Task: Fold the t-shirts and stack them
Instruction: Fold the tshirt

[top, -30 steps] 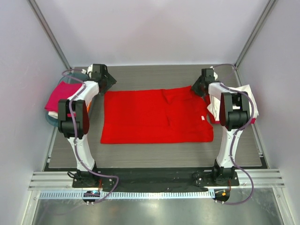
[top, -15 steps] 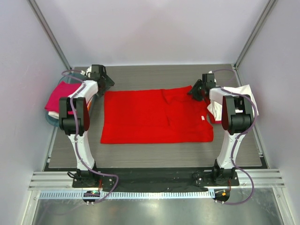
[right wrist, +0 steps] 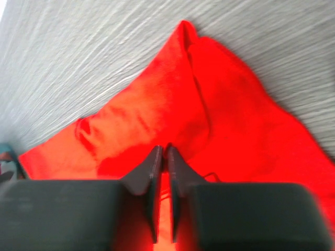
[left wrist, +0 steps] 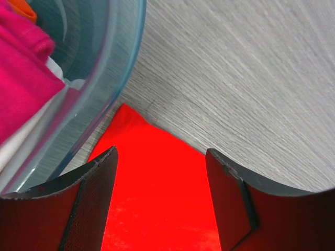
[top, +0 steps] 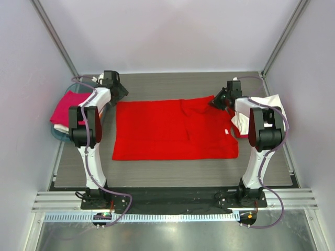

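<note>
Lately the right end effector (right wrist: pixel 163 150) pinched narrow onto a corner of the red t-shirt (top: pixel 172 130); left end effector (left wrist: pixel 161 157) remains wide, so folding waits.

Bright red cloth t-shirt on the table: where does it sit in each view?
Top external: bright red cloth t-shirt spread flat, centre of frame.
Left wrist: one corner, bottom centre, between the left gripper's open fingers.
Right wrist: fills the centre and lower frame.
Shared landmark: grey wood-grain tabletop beyond the shirt's edge.
</note>
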### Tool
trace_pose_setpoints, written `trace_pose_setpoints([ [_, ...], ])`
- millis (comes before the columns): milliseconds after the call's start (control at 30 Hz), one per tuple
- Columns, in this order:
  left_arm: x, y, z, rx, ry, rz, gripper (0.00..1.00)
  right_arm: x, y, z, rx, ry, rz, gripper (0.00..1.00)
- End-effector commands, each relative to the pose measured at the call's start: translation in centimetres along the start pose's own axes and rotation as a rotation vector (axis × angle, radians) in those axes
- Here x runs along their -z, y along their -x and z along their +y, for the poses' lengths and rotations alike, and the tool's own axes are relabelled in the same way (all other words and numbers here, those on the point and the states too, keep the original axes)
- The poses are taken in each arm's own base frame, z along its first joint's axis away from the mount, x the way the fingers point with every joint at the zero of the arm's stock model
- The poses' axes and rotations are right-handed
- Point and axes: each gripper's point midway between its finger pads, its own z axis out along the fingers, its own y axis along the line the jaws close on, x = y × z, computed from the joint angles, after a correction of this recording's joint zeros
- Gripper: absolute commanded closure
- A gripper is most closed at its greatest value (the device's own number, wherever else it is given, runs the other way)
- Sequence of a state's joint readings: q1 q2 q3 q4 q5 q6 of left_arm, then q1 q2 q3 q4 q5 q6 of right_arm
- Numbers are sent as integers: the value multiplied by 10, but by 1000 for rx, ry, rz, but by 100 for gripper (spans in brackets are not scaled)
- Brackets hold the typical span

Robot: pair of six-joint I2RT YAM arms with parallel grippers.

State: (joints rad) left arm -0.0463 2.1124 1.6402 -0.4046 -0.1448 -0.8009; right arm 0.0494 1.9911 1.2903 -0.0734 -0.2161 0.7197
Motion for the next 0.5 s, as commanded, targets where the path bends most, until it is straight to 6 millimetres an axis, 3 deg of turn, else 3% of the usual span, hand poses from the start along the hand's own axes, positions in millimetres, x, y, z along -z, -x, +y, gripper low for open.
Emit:
trace_pose_setpoints([
  [0, -3, 8, 3, -26, 26, -10, 31, 24, 24, 35, -15, 113, -56, 90],
  [67, -8, 7, 6, -32, 42, -7, 35, 25, 25, 35, -23, 119, -54, 99],
  [467, -33, 8, 33, -57, 192, -37, 35, 27, 24, 39, -25, 146, -37, 99],
])
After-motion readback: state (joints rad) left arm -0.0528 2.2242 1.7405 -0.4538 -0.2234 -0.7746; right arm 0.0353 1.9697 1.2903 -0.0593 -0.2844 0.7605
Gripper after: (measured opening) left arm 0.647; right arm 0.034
